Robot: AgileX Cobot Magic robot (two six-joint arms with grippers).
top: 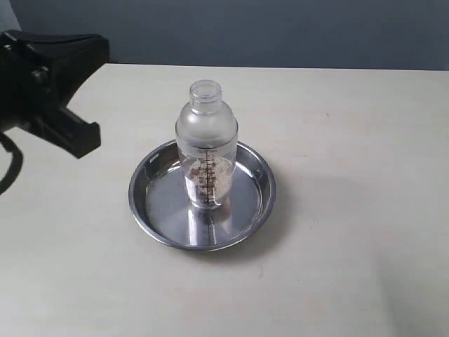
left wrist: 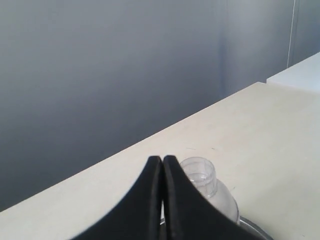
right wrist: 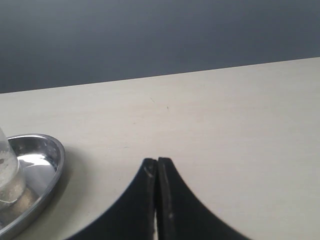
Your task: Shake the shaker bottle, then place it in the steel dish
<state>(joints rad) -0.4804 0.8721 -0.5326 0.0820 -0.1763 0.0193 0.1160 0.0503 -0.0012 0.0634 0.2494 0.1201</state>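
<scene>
The frosted shaker bottle [top: 206, 144] stands upright in the middle of the steel dish [top: 151, 184], with brownish-white grains in its lower part. Its cap and shoulder [left wrist: 200, 175] show just behind my left gripper [left wrist: 162, 159], which is shut and holds nothing. That left arm [top: 56, 84] hangs above the table's left side, apart from the bottle. My right gripper [right wrist: 157, 161] is shut and empty over bare table, with the dish rim [right wrist: 55, 160] and the bottle's base [right wrist: 7, 172] off to one side. The right arm does not appear in the exterior view.
The pale table [top: 351, 210] stretches around the dish on all sides. Behind its far edge is a dark grey wall [top: 280, 31]. A white surface [left wrist: 300, 75] lies beyond the table's corner in the left wrist view.
</scene>
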